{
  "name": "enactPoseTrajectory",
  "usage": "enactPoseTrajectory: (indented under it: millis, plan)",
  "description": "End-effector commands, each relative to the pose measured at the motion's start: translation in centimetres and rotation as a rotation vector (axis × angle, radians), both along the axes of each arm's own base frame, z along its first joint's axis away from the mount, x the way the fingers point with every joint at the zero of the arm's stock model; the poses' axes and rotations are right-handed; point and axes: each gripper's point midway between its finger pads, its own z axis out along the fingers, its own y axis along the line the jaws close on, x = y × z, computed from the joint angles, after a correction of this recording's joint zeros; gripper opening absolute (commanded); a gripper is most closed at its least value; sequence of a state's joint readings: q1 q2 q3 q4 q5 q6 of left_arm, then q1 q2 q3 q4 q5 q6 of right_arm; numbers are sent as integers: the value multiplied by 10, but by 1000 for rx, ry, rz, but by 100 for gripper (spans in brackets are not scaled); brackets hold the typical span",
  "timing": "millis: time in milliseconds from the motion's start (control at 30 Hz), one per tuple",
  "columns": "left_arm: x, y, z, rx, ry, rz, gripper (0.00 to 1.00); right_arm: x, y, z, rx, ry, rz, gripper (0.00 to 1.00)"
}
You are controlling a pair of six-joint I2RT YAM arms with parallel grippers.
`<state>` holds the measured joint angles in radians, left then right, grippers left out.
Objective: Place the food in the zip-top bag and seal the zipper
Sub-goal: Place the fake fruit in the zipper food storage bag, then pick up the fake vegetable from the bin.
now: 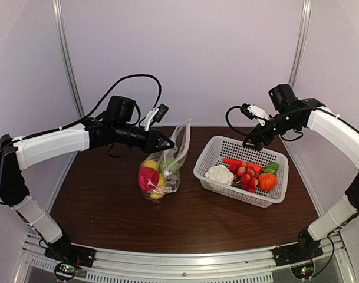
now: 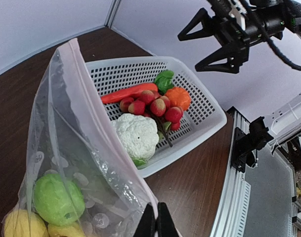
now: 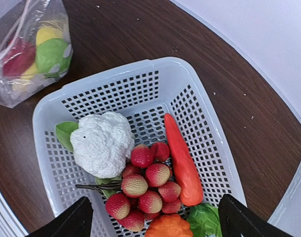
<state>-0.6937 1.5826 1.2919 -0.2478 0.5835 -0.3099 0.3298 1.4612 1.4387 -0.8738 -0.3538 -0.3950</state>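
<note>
Filling is partway done. The left claw (image 1: 166,143) is clamped on the mouth edge of the bag (image 1: 165,168), which stands on the worktop (image 1: 108,203) with a lime (image 2: 58,198) and lemon (image 2: 22,224) inside. The right claw (image 2: 189,52), jaws apart, hovers over the basket (image 1: 238,193). Next it likely needs to drop onto the cauliflower (image 3: 102,143); the lychees (image 3: 150,185) crowd against it.
</note>
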Motion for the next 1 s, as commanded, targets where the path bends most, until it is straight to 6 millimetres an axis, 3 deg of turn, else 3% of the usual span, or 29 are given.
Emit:
enactPoseTrajectory:
  millis: [0,200,300,433,667,967]
  plan:
    - [-8,-3,46,-120,-62,-33,0,5,-35,-37,-168,54,-111,89]
    - [-16,-7,49,-138,-50,-56,0,-12,-71,-82,-295,189,-182,89]
    - [-19,-8,51,-141,-54,-62,0,-21,-89,-94,-383,213,-188,90]
    - [-22,-9,51,-142,-54,-67,0,-28,-106,-105,-466,239,-219,99]
    - [-23,-10,50,-140,-53,-69,0,-37,-119,-137,-535,331,-218,100]
    - [-24,-10,50,-139,-57,-70,0,-47,-108,-168,-497,414,-157,97]
